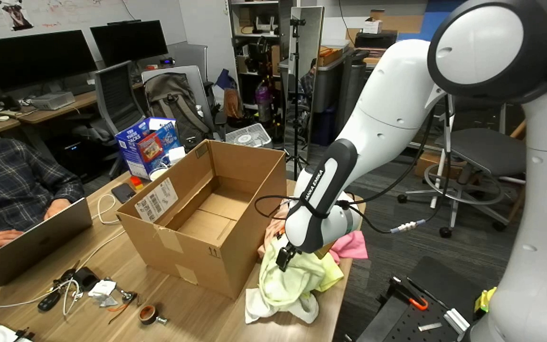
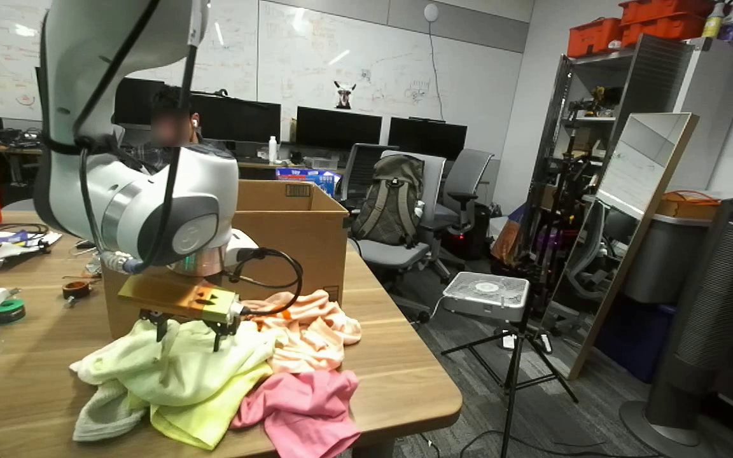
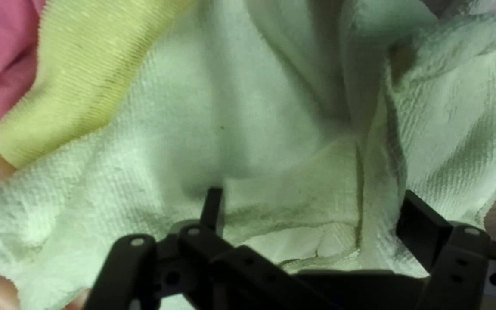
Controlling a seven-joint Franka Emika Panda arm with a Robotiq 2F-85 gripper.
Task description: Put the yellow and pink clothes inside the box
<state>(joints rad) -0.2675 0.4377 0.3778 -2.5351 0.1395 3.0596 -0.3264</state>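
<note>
Right below the gripper point(image 2: 189, 340) lies the yellow cloth point(image 2: 182, 375), and the coming move turns on that: as I judge it, a short drop and a squeeze. The jaws stand wide apart, pointing down, straddling a rumpled stretch of it and pinching nothing; whether the fingertips point(image 3: 211, 211) touch, I can't tell. The cloth is bunched, so I make out no clear long axis. The pink cloth point(image 2: 312, 401) lies to one side, towards the rounded corner of the worktop point(image 2: 398, 381), and seems to lap over the edge. Across the pile from that edge stands the cardboard box point(image 1: 197, 251), its wall rising between the cloths and the inside; any lift will likely have to clear it. A peach cloth point(image 2: 315, 337) lies between the pink and the box. What looks like a whitish-grey cloth point(image 2: 109, 410) pokes from under the yellow, so a deep pinch could drag it along.
</note>
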